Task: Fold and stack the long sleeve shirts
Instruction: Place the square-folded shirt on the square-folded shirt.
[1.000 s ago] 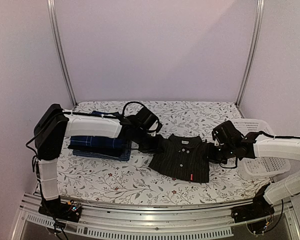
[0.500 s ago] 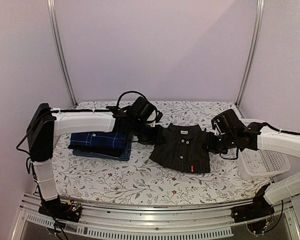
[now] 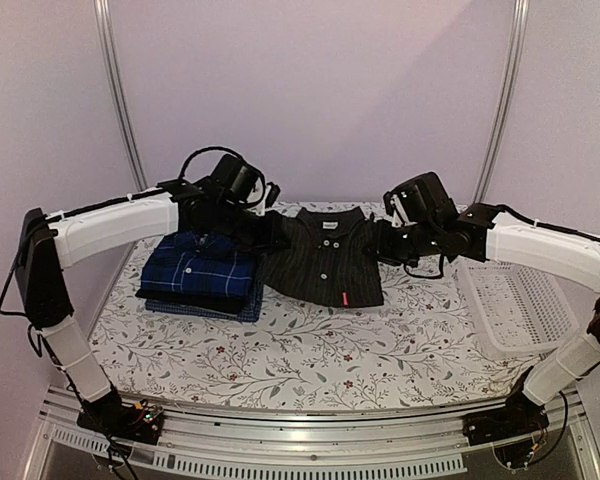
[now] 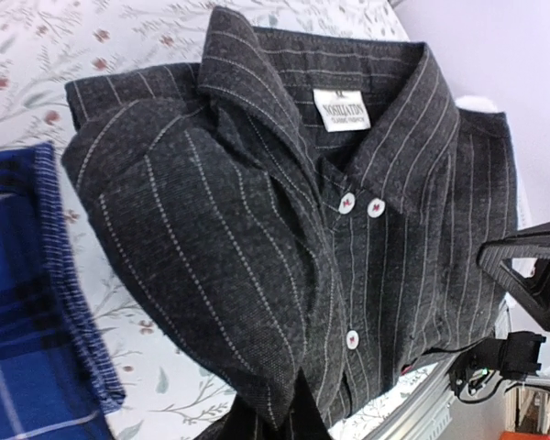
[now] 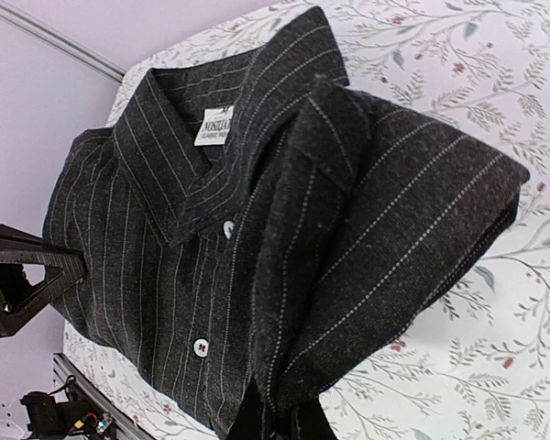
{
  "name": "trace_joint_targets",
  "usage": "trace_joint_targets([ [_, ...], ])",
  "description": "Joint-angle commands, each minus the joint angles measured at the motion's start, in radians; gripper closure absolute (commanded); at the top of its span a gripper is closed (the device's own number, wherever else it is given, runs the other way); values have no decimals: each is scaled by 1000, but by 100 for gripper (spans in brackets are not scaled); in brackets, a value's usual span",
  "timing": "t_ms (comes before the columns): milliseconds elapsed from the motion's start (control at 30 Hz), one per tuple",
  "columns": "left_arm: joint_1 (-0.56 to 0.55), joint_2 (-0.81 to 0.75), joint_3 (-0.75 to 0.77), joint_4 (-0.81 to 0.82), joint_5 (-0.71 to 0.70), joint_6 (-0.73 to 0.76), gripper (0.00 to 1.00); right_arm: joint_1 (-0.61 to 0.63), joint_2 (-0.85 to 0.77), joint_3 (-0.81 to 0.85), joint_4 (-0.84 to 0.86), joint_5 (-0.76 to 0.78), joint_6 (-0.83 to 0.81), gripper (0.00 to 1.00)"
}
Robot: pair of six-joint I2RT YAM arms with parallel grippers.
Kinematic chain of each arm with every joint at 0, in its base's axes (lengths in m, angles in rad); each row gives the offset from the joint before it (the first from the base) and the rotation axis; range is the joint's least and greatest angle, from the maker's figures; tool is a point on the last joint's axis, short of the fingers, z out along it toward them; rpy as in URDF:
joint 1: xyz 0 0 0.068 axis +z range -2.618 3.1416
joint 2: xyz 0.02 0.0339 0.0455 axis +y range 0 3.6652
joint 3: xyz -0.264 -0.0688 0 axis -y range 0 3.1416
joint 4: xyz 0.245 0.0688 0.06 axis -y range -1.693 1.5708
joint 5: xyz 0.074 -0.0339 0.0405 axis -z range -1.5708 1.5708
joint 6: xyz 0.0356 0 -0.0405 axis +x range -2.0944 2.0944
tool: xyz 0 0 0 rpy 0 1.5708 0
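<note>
**Operator:** What is the state of the left gripper (image 3: 270,240)?

**Technician:** Its jaws are clenched on the pinstriped shirt (image 3: 323,262). The folded cloth is pinched at the shirt edge nearest the folded stack (image 3: 202,303). In the left wrist view, the fabric is seen bunched into the jaws at the bottom of the frame.

**Operator:** And the right gripper (image 3: 378,245)?

**Technician:** Its jaws are likewise closed tight on the same shirt, at the edge farthest from the stack. No gap is seen between the fingers.

**Operator:** Where is the pinstriped shirt located?

**Technician:** It is held between both grippers, just to the right of the stack, with its near edge level with the stack's right side. The collar is turned away from the arm bases, and the front is presented folded. A white label (image 4: 341,110) is shown inside the collar, and small buttons (image 4: 346,203) are seen down the placket. Whether the lower hem touches the table (image 3: 310,355) cannot be told.

**Operator:** What is on the stack?

**Technician:** A blue plaid shirt (image 3: 205,268) is laid on top, with darker cloth beneath it.

**Operator:** Anything else?

**Technician:** A white mesh basket (image 3: 525,310) is placed well to the right of the stack.
</note>
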State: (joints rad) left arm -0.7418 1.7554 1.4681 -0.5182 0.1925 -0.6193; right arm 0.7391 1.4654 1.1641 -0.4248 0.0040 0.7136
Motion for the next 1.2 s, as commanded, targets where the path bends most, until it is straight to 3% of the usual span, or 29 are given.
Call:
trace_joint_targets([
  [0, 104, -115, -16, -88, -11, 90, 100, 56, 133, 184, 105, -47, -9, 100],
  [300, 347, -240, -24, -225, -8, 218, 100, 125, 467, 521, 248, -180, 25, 100],
  [633, 579, -293, -71, -268, 4, 292, 100, 162, 782, 841, 394, -353, 101, 100],
  [967, 723, -276, -100, -275, 58, 337, 100, 176, 890, 884, 438, -425, 171, 100],
  [1167, 750, -225, -170, -228, 71, 343, 100, 166, 922, 879, 426, -424, 153, 100],
])
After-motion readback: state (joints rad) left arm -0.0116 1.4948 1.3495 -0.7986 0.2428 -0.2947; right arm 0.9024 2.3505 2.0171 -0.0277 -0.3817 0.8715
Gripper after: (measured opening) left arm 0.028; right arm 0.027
